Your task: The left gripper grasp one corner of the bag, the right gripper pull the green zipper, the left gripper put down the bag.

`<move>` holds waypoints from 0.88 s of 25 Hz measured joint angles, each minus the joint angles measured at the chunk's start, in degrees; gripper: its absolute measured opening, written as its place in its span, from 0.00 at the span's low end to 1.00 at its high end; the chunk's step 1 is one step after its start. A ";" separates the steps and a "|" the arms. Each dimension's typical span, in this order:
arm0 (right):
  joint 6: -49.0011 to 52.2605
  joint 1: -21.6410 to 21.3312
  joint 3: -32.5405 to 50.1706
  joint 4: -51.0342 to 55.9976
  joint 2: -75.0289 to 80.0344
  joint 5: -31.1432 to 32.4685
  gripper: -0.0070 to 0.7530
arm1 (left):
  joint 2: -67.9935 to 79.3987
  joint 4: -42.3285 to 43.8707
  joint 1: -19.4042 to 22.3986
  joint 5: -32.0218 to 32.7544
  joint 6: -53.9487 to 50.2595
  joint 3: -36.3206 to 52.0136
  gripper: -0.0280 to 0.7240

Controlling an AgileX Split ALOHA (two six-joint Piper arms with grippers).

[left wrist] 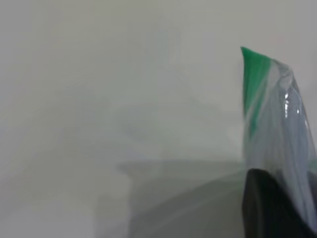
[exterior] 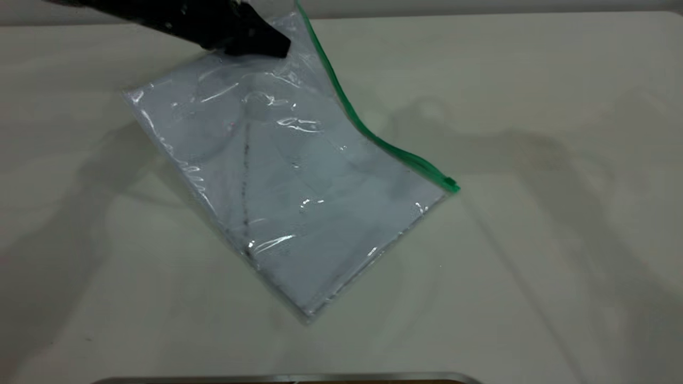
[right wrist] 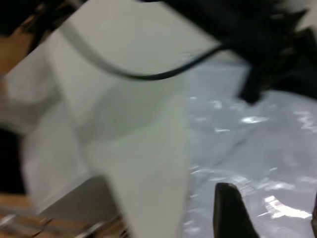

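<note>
Exterior view: the left claw is clamped on the bag at its far corner beside the green zipper, lifting that corner while the bag's near corner rests on the desk. The small green slider tab sits at the zipper's end farthest from the left claw. The grasp looks done; whether the pull has happened cannot be judged, and putting down remains.

Left wrist view: a dark jaw pinches the bag's green-edged corner.

Right wrist view: the right claw hovers over the bag, jaws apart and holding nothing; the left claw grips beyond.
</note>
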 joint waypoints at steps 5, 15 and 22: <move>4.04 0.00 0.05 -2.37 -6.69 6.72 0.52 | -1.59 0.80 1.31 -1.79 -5.40 0.00 0.66; 29.69 0.00 0.38 -21.27 -25.89 8.25 0.46 | -25.20 16.90 11.59 15.26 -26.83 0.00 0.76; 45.60 0.00 3.94 -39.07 -46.86 8.70 0.46 | -45.51 34.66 12.96 26.75 -40.29 0.00 0.73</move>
